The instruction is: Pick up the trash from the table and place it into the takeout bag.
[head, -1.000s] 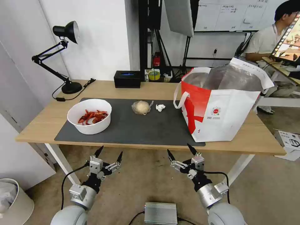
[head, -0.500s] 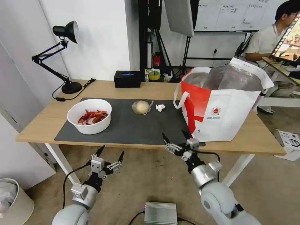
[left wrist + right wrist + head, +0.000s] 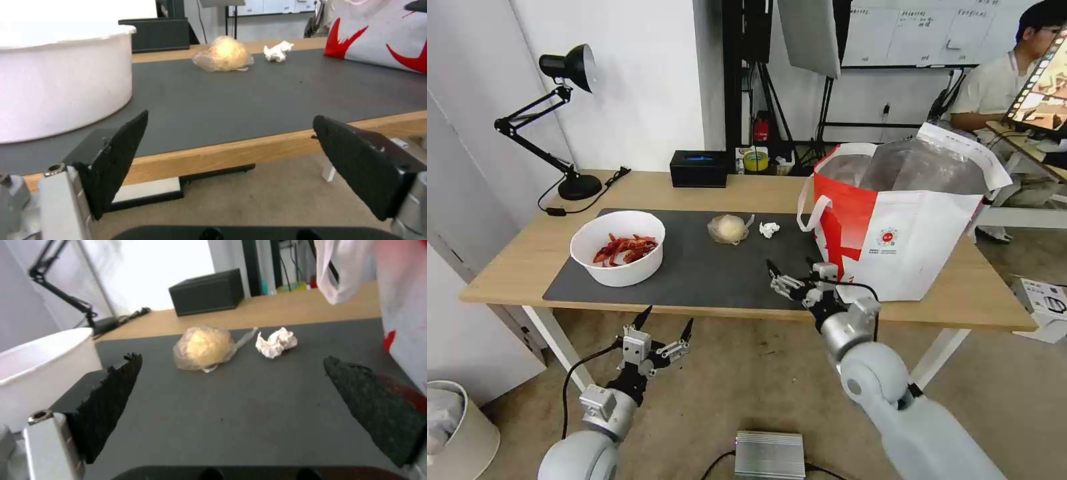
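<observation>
Colours: white bowl [image 3: 618,247] with red shells, dark grey mat [image 3: 694,270] on light-wood bench [image 3: 527,257], red-and-white bag [image 3: 894,227] foil-lined, my end effector pads [image 3: 111,400] black.

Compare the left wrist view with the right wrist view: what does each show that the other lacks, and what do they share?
Left wrist alone: the light-wood table's front edge, the floor below, and the open left gripper short of that edge.

Right wrist alone: the black desk lamp's base, the takeout bag's white loop handle, and the open right gripper above the dark grey mat.

Both: the white round bowl, clear bag with beige lump, crumpled white tissue, black rectangular box and red-and-white bag wall.
</observation>
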Robot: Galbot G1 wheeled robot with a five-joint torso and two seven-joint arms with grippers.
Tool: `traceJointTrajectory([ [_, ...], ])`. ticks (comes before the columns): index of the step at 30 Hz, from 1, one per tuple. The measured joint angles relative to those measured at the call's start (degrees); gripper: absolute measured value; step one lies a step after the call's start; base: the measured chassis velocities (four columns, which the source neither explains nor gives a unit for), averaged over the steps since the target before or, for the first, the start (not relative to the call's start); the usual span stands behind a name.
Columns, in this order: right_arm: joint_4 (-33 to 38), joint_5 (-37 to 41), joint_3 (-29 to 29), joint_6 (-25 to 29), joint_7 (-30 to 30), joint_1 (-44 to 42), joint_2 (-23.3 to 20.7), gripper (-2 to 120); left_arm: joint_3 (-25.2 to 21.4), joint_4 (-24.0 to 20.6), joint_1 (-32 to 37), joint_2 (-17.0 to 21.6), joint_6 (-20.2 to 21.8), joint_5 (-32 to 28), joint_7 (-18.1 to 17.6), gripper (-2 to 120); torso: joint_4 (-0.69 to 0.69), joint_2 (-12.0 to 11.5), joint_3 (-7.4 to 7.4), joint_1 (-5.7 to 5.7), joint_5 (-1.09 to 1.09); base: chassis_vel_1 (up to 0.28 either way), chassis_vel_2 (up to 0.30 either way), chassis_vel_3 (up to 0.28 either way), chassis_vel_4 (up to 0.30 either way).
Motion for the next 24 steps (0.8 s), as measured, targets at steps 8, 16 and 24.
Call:
traceJointTrajectory([
  [8, -1.78, 0.51, -2.57, -4.59, 6.96, 4.77, 3.34, 100, -0.08, -0.14, 0.15, -0.37, 0.11, 0.06, -0.03, 100, 0.0, 0.0, 0.0, 0.0, -0.01, 0.0, 0.0, 0.0, 0.0],
  [16, -4.25, 0.48, -5.3, -9.6, 14.06, 8.7, 7.4, 100, -0.48, -0.53, 0.46, -0.65, 0.1, 0.2, -0.1, 100, 0.0, 0.0, 0.0, 0.0, 0.0, 0.0, 0.0, 0.0, 0.0],
  [24, -8.59, 0.37, -7.74, -15.04, 21.53, 13.58, 12.03, 100, -0.5, -0.77, 0.45, -1.19, 0.02, 0.3, -0.16, 100, 0.0, 0.0, -0.01, 0.0, -0.01, 0.0, 0.0, 0.0, 0.0],
])
